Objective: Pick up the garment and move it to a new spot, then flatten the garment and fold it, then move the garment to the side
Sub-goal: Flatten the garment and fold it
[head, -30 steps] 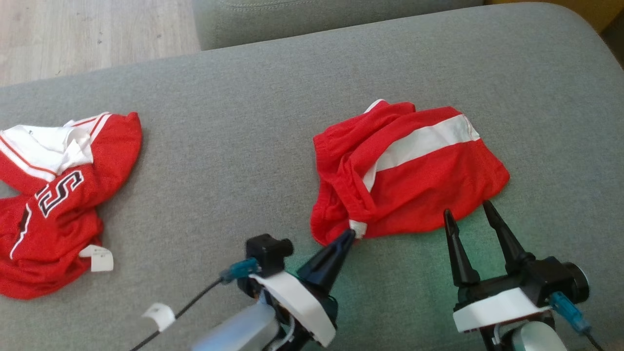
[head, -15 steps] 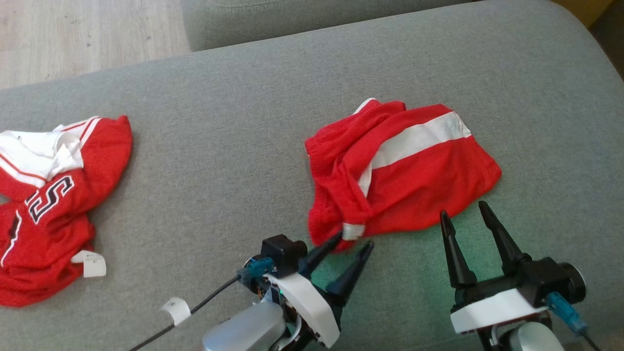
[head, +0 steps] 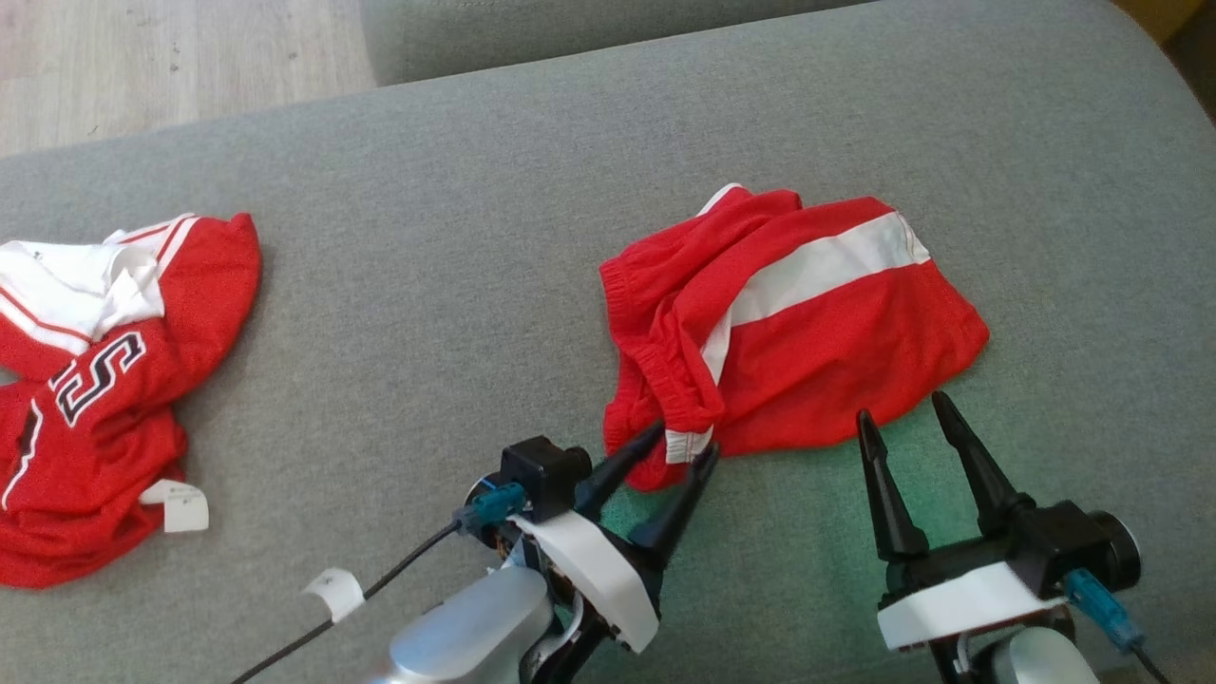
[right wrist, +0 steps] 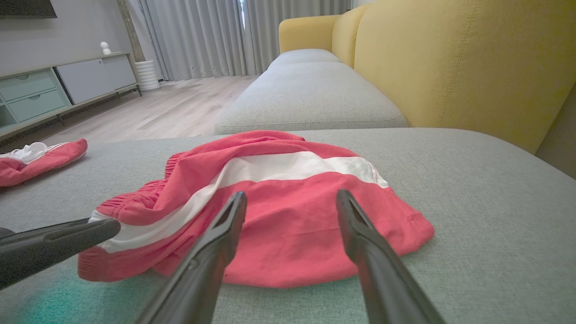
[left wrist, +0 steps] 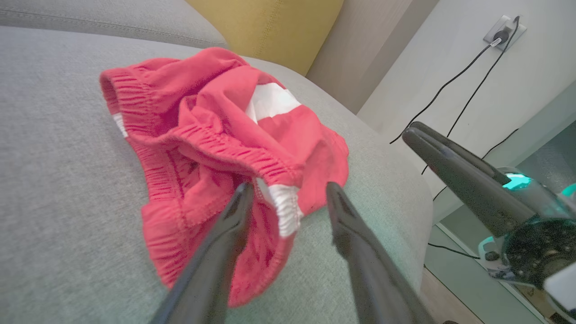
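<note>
The crumpled red fabric shorts with a white stripe (head: 817, 323) lie on the grey fabric sofa cushion (head: 456, 247), right of its middle. The crumpled red-and-white jersey (head: 104, 399) lies on the same cushion at the far left, well apart. The left gripper (head: 686, 439) stands at the shorts' near left corner, one finger on each side of it. The right gripper (head: 901, 407) stands to its right, just before the shorts' near edge. Behind the cushion, at the left, is the pale wooden floor (head: 142, 66).

Red garment (head: 836, 361) with white stripe, red-and-white jersey (head: 114, 446), grey cushion (head: 427, 237), yellow backrest (right wrist: 450, 67)
</note>
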